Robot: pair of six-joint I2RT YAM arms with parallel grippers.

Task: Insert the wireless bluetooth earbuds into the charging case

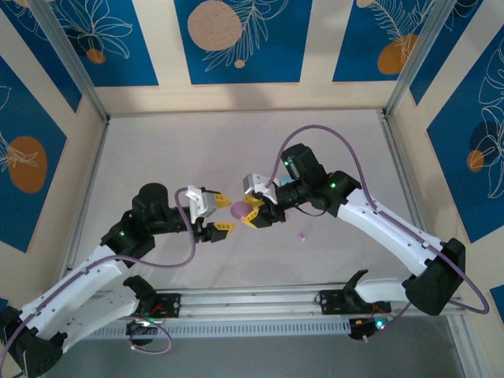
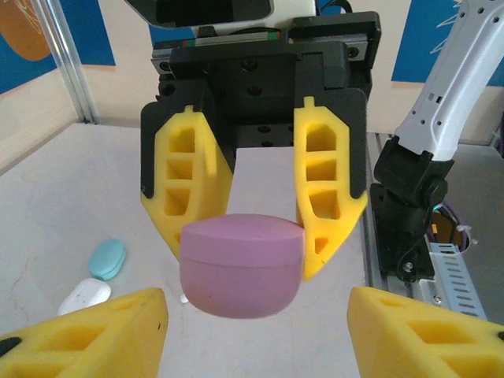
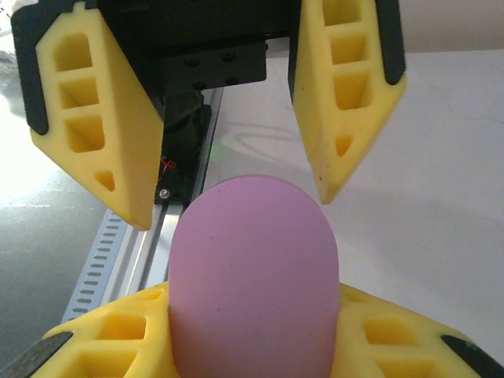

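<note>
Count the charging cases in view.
3: pink case in the right gripper, teal case and white case side by side on the table; others may be hidden.

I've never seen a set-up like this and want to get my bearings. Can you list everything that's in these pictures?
pink case: one, pink, held above the table by the right gripper
teal case: one, light teal, lying on the table
white case: one, white, on the table beside the teal case
pink earbud: one, tiny, pink, on the table near the right arm
table: one, pale grey, under everything
wall panels: several, blue with leaf prints, around the table
cables: two, purple, looping along the arms
left arm: one, white and black, near left
right arm: one, white and black, near right
right gripper: one, yellow fingers, shut on the pink case
left gripper: one, yellow fingers, open, facing the pink case
</note>
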